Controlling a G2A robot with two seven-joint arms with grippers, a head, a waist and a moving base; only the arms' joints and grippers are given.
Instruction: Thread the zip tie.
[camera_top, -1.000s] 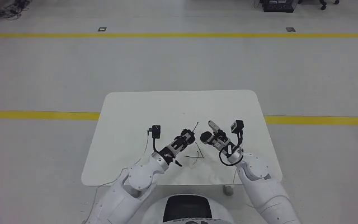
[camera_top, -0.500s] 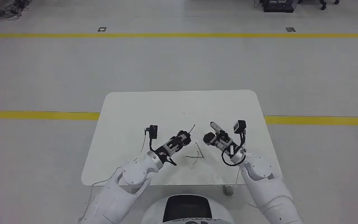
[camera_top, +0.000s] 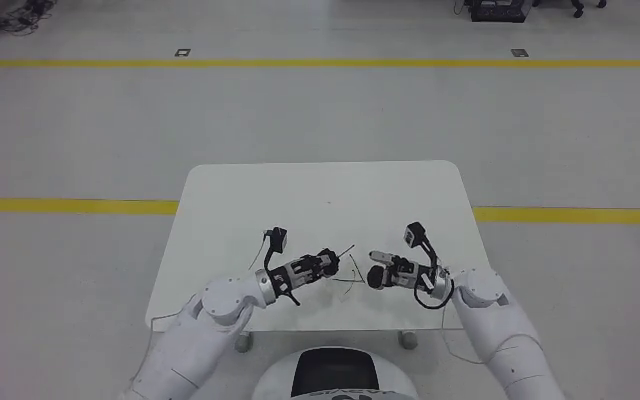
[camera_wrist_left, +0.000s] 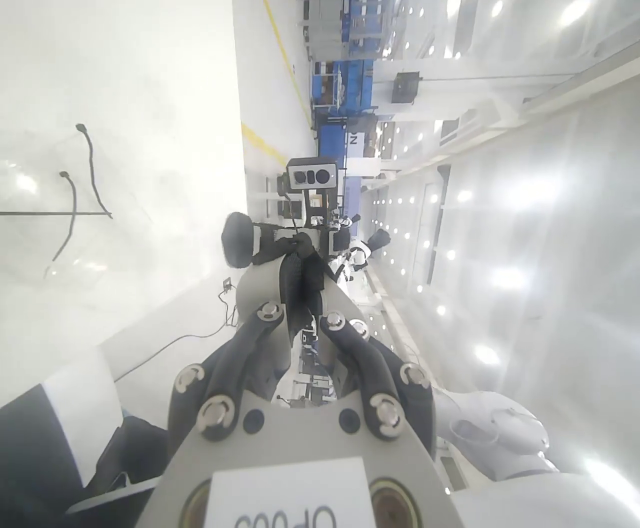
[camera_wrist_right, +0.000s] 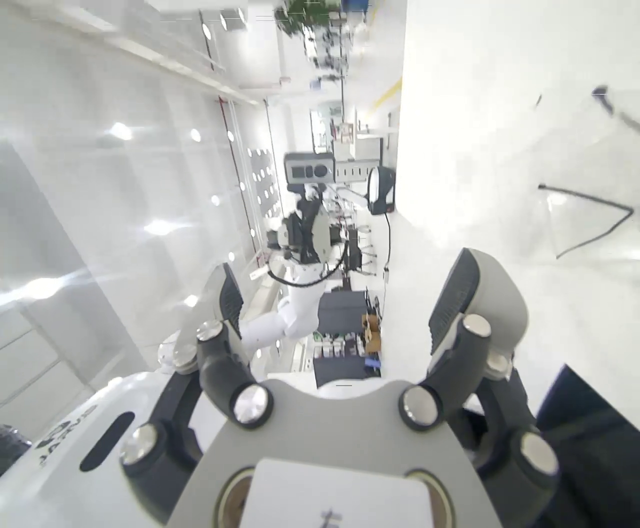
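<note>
Gently: left gripper (camera_top: 333, 262) fingers clamp the zip tie (camera_top: 346, 250). Open-fingered right gripper (camera_top: 375, 268), at three o'clock, should pinch its tip.

You're working in bright, even light from ceiling lamps, and shadows on the white table (camera_top: 400, 190) are faint. Past the left gripper's (camera_wrist_left: 300, 270) closed jaws and the right gripper's (camera_wrist_right: 345, 280) spread ones, the lamps flare into milky haze. Straight lines bow toward the edges.

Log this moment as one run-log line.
left gripper: shut on zip tie | right gripper: open, empty, opposite | loose zip ties: on table | threading: not yet done
</note>
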